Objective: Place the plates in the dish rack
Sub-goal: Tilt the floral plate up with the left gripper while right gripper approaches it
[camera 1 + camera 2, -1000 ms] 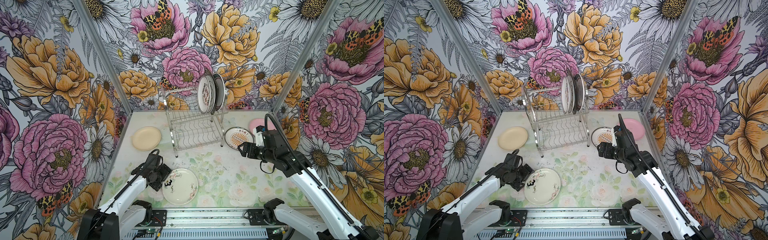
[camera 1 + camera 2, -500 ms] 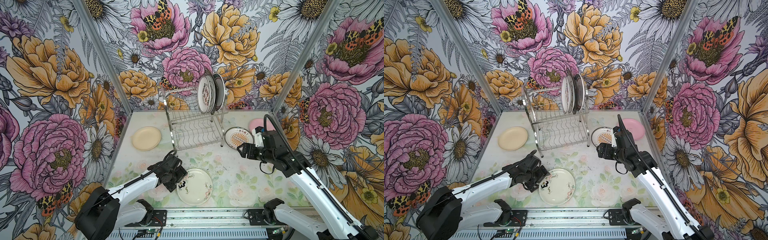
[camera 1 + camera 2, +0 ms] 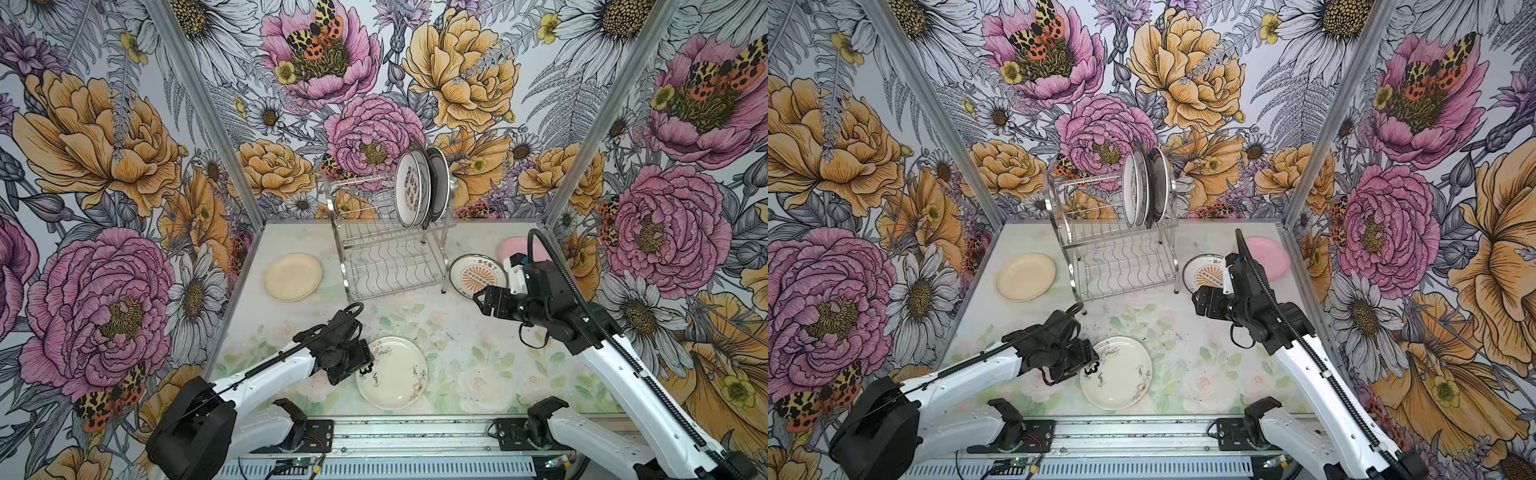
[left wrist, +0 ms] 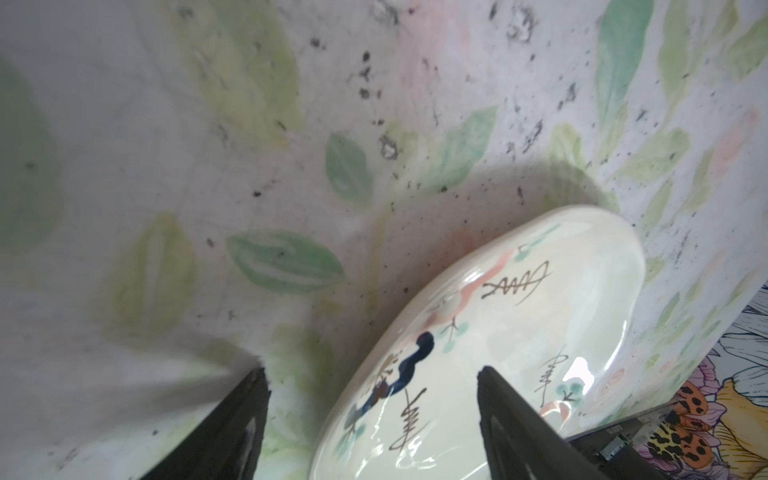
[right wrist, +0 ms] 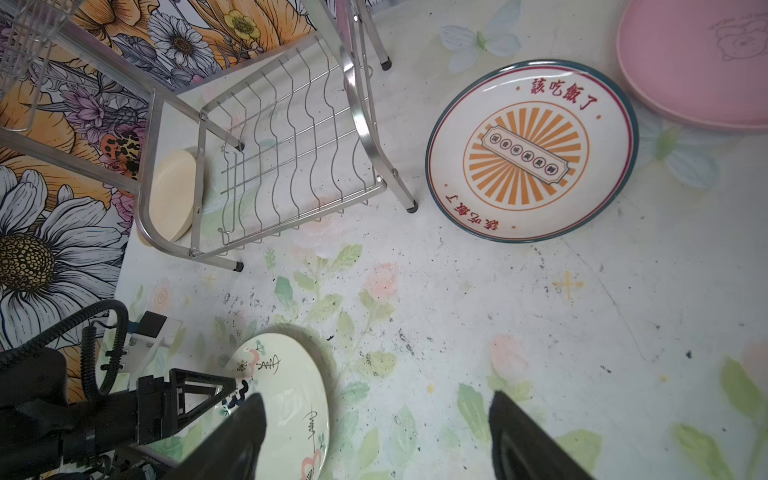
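On the table (image 3: 478,345), the left gripper (image 3: 366,368), open, is straddling the plate (image 3: 395,374); closing seems next; the right gripper (image 3: 478,301) is hovering open.

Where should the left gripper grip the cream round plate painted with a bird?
Pinch the cream bird-painted plate by its upturned rim nearest the left gripper, coming in low from the left. It lies flat on the table, so likely only that lip offers a hold.
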